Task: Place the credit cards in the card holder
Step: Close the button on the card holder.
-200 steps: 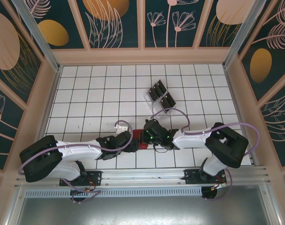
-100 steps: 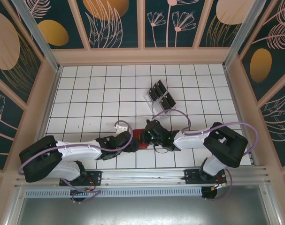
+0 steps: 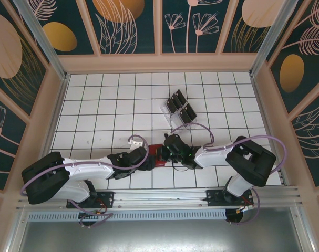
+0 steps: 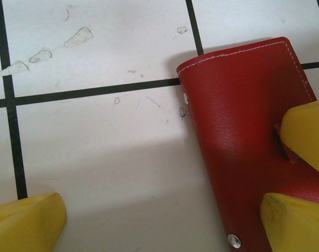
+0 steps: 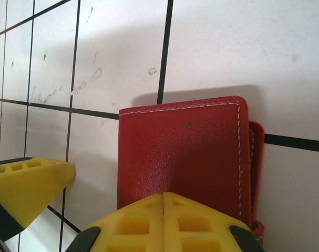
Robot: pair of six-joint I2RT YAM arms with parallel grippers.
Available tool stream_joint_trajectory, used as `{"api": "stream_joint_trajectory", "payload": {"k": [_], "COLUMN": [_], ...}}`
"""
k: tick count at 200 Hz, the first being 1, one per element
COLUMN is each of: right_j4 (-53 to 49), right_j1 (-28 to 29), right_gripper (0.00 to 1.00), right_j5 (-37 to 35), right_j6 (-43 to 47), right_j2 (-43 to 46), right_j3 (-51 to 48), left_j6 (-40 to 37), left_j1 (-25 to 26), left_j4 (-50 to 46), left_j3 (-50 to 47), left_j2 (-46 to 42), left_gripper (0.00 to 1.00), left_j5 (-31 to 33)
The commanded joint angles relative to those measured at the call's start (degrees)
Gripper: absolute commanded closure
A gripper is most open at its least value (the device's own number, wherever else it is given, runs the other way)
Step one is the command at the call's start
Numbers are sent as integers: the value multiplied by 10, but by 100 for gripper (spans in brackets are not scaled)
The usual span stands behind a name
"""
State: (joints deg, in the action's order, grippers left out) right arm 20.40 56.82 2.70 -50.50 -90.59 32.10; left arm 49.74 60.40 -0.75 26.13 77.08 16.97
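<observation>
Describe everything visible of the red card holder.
The card holder is a red, leather-like wallet with white edge stitching, silver rivets and a snap tab on one side. It lies folded shut, flat on the white tiled table, across a black grid line. The shut right gripper seems to press its cover; the open left gripper straddles one edge.

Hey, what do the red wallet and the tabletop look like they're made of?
Wallet: likely leather or faux leather, matte with fine grain; pale stitching along the edges and small metal studs. Tabletop: smooth white surface with black grid lines, scuffed and chipped in spots; perhaps laminate or a printed sheet, but tile can't be ruled out.
</observation>
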Motion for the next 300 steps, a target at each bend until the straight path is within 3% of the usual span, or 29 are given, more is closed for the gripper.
{"api": "stream_joint_trajectory", "payload": {"k": [1,49,156,300], "right_j4": [-78,-75,-109,-79], "right_j1": [-14,-17,-17,-22], "right_gripper": [100,100,100,100], "right_j5": [-9,11,7,27], "right_j6": [-2,-6,10,13], "right_j2": [-42,-54,63,23], "right_j3": [-21,-32,27,39], "left_j6": [-3,0,5,5], "left_j1": [-6,-6,-6,-7], "left_j4": [-16,-7,-1,0], "left_j3": [-25,-36,-48,-45], "left_j2": [14,8,1,10], "left_gripper": [4,4,5,5], "left_j5": [-26,-38,-43,-45]}}
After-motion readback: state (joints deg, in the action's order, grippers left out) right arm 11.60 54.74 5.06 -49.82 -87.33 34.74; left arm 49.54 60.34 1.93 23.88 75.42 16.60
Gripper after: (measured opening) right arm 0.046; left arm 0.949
